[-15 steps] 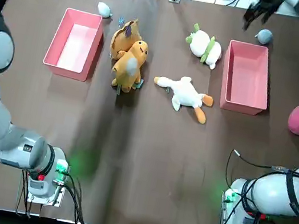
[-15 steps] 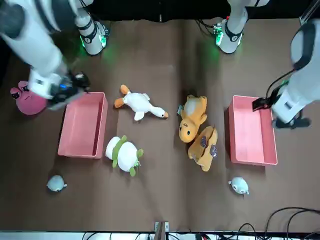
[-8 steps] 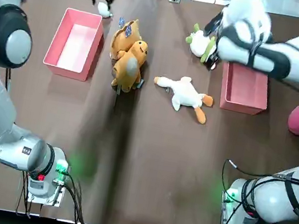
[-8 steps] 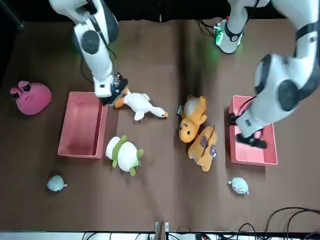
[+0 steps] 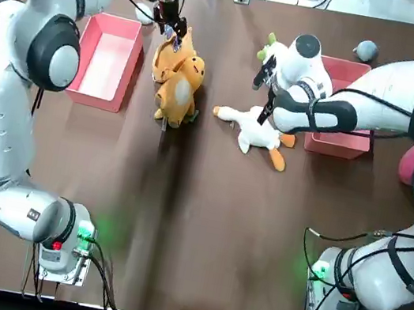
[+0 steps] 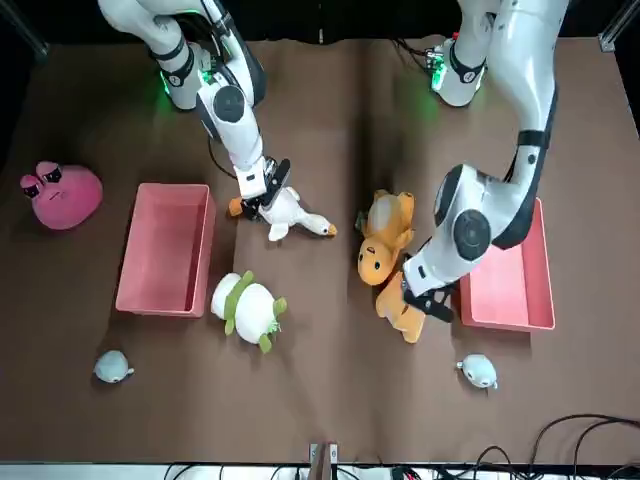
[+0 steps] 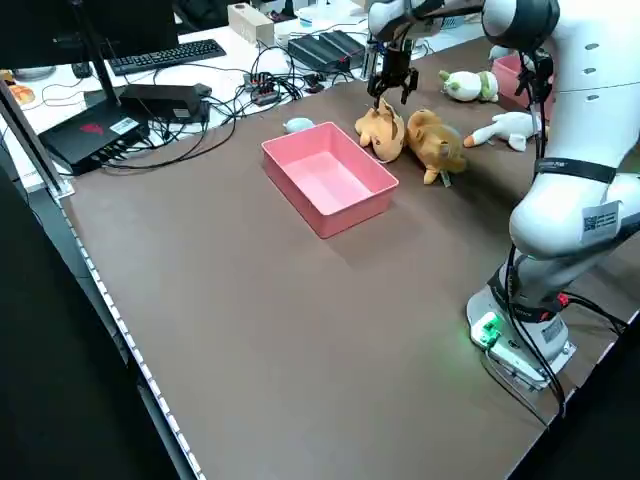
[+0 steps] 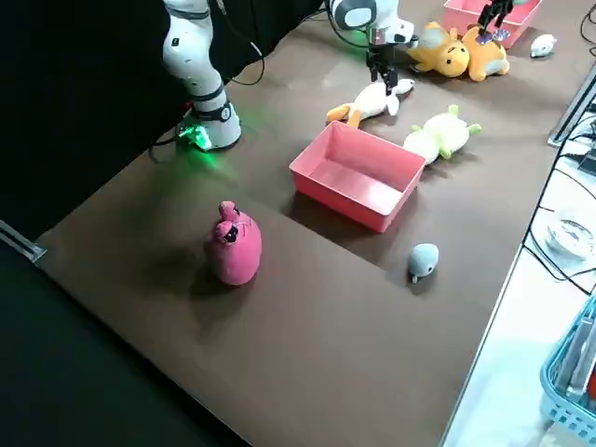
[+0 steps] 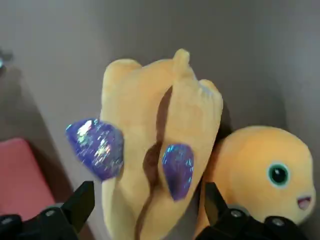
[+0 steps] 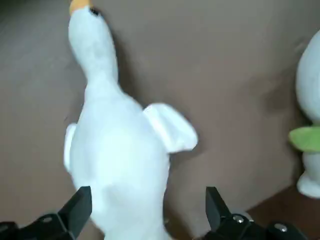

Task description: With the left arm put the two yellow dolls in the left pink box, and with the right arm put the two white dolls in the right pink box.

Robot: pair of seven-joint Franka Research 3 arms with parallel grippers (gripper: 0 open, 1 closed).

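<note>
Two yellow dolls lie touching at upper centre-left of the top view: the winged yellow doll (image 5: 170, 54) farther up, the round-headed yellow doll (image 5: 181, 86) just below it. Left pink box (image 5: 79, 60), at the frame's upper left, stands just beside them. Left gripper (image 5: 171, 24) hangs over the winged doll's upper end, fingers (image 9: 77, 205) spread wide to either side of its body, not clamped. White goose doll (image 5: 255, 130), centre of frame, lies flat with its orange beak toward the frame's left. Right gripper (image 5: 266, 99) sits directly above its body, fingers (image 10: 75, 207) parted and straddling it. White-and-green doll (image 5: 273, 54) lies above the goose, beside the right pink box (image 5: 366, 71). Also on the brown table (image 5: 202, 226): pink round plush (image 5: 410, 163) at right edge and grey plush (image 5: 365, 49) at top right.
</note>
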